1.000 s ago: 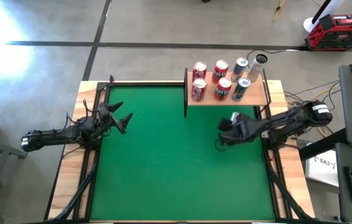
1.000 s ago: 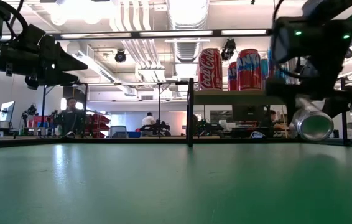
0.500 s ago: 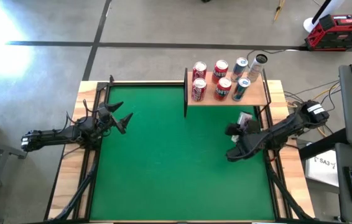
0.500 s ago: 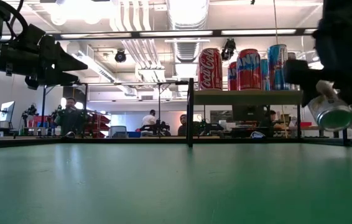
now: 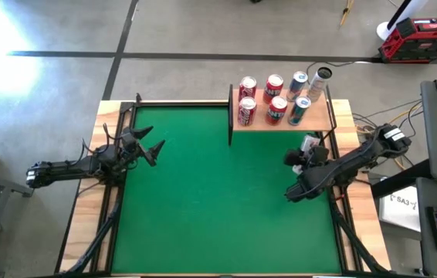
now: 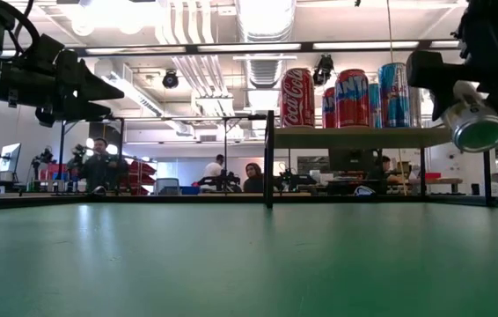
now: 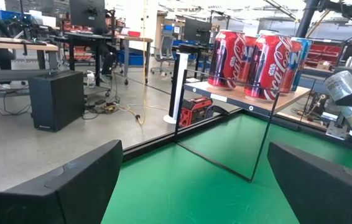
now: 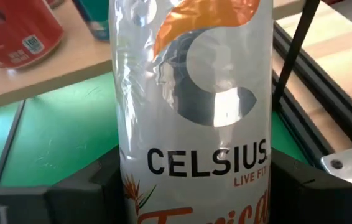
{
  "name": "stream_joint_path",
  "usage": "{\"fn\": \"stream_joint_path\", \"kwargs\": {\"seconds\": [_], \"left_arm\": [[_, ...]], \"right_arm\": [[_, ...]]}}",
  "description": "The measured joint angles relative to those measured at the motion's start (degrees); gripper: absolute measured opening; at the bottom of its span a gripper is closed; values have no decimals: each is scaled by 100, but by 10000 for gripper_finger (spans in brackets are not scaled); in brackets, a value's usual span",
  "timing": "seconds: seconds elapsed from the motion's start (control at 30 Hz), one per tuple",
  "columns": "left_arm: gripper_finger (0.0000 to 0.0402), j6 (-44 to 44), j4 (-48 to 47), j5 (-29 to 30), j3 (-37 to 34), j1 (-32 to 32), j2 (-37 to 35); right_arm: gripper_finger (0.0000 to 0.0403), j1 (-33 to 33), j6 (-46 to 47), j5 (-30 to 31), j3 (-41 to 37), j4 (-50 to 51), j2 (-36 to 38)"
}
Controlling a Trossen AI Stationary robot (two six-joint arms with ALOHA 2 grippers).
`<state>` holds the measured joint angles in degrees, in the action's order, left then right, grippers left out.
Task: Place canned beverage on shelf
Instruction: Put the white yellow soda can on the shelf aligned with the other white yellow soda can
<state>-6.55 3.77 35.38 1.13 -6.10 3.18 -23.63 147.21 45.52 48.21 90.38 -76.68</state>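
From above: the right gripper (image 5: 305, 154) carries a silver can (image 5: 308, 144) in the air just off the front edge of the shelf (image 5: 320, 120), near the tabletop's (image 5: 203, 193) far right corner. The shelf already bears seven cans, counted from this view: four red (image 5: 247, 110), two blue (image 5: 299, 111) and one pale can (image 5: 320, 82) at its back right. The left gripper (image 5: 150, 150) waits over the tabletop's left edge, fingers spread and empty.

From tabletop height: the silver can (image 6: 476, 123) hangs tilted, its round end facing the camera, roughly level with the shelf board (image 6: 355, 131). Only some of the standing cans show here, a red can (image 6: 297, 98) nearest.

Left wrist camera: the spread fingers (image 7: 58, 186) frame the shelf corner, two red cans (image 7: 274, 58) in front, with the carried can (image 7: 345, 86) visible off to the side.

Right wrist camera: the fingers (image 8: 101, 177) pinch a Celsius-labelled can (image 8: 194, 106), the shelf board (image 8: 51, 71) lying beyond it.

By the look of it, the carry is nearly done. The next move would call for standing the can upright, lifting it above the board and finding a free spot near the front right without knocking the others.
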Motion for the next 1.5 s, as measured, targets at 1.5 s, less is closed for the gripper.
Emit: {"fn": "stream_joint_path", "kwargs": {"seconds": [1.5], "left_arm": [[386,0,0,0,0,1,1]], "right_arm": [[232,-224,613,1906,720,-34,-2547]]}}
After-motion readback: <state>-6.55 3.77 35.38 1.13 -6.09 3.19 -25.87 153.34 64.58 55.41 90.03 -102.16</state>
